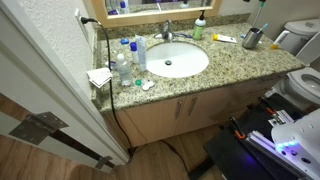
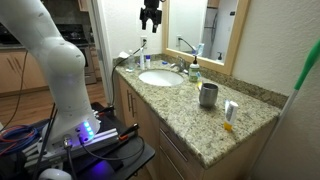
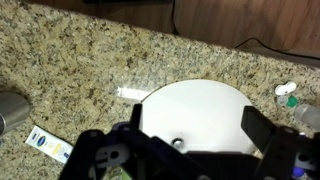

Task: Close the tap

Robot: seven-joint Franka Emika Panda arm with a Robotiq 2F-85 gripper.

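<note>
The tap is a small chrome faucet at the back rim of the white oval basin; it also shows in an exterior view. My gripper hangs high above the basin, well clear of the tap. In the wrist view the gripper is open and empty, with its two dark fingers framing the basin and its drain far below. The tap is hidden in the wrist view.
A green soap bottle stands beside the tap. Clear bottles with blue caps and a cloth sit at one end of the granite counter. A metal cup and a tube sit at the other end.
</note>
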